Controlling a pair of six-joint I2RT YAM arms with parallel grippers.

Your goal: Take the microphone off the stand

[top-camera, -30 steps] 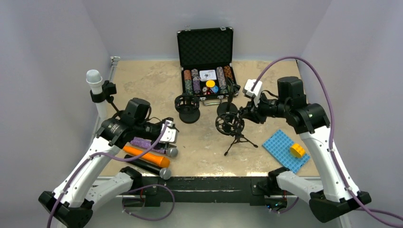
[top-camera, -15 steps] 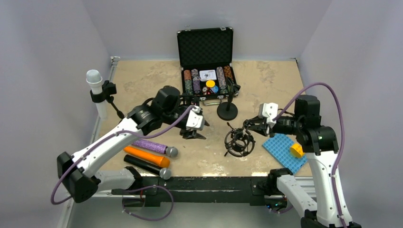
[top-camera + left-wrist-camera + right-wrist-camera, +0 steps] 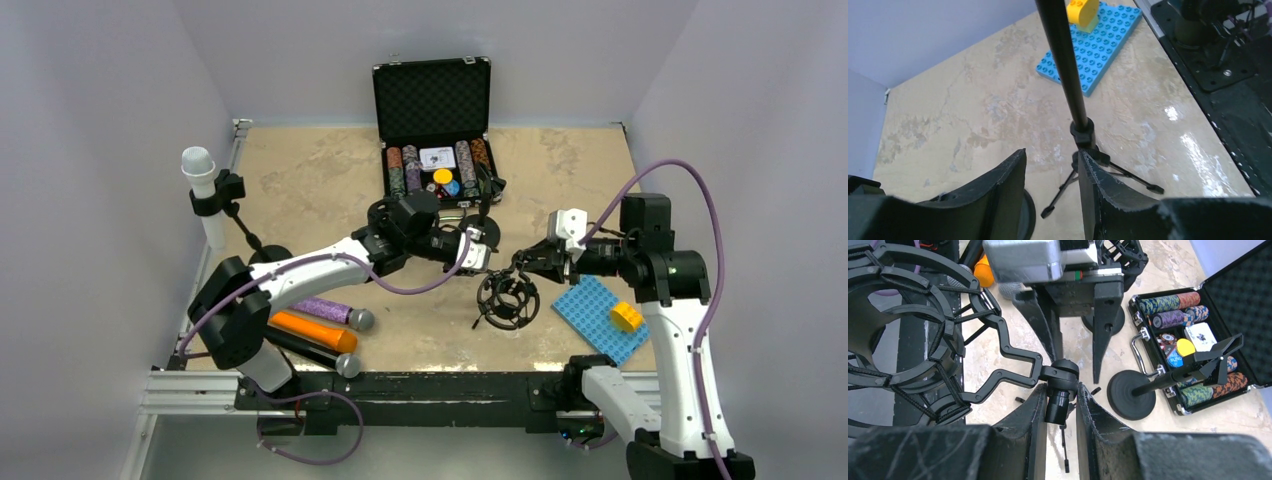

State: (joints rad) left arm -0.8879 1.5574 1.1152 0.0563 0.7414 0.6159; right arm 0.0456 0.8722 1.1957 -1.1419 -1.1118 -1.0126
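While the right tool (image 3: 1060,392) pinches the stand (image 3: 1060,371), the left tool (image 3: 1052,155), spread, faces its pole (image 3: 1063,65).

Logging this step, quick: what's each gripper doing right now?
Left gripper: open, holding nothing, beside the stand.
Right gripper: closed on the stand's top joint.

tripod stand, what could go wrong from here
1. The right claw pinches only the small swivel joint under the empty shock mount, so the tripod stand could twist or slip.
2. The pole stands by one fingertip of the open left claw, not centred; closing may shove it toward the nearby round-base stand.
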